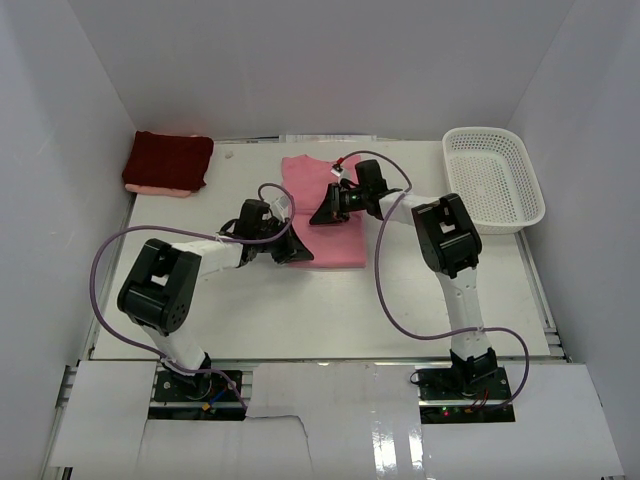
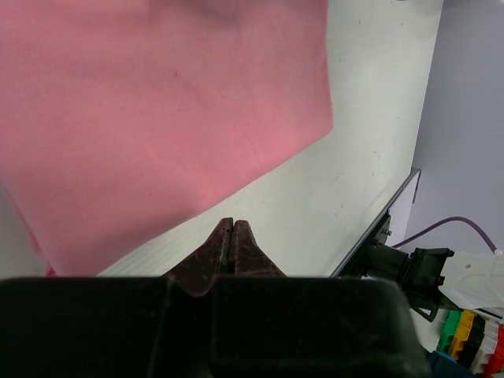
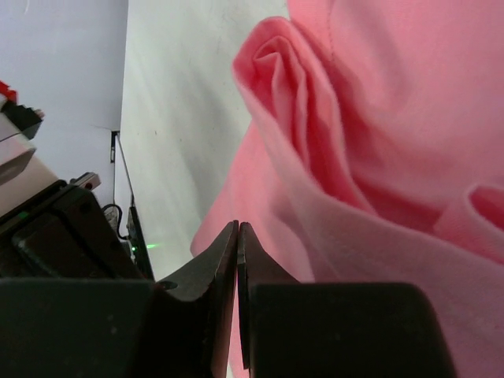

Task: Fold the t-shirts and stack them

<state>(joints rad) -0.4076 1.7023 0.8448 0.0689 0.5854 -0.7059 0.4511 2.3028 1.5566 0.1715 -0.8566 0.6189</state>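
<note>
I see the pink shirt mid-table, loosely bunched, and the maroon shirt folded at the far left. My left gripper and right gripper are a little apart over its left side, with no cloth visibly caught. The cloth looks light and limp, so I'd pinch the corners.

Pink t-shirt at the middle of the table, left gripper and right gripper at it; folded maroon t-shirt far left, white basket far right.

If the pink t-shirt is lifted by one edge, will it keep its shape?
Probably not: the pink t-shirt bunches into soft rolls here, so it should hang limp. It looks thin, so a push would likely wrinkle it, not slide it.
</note>
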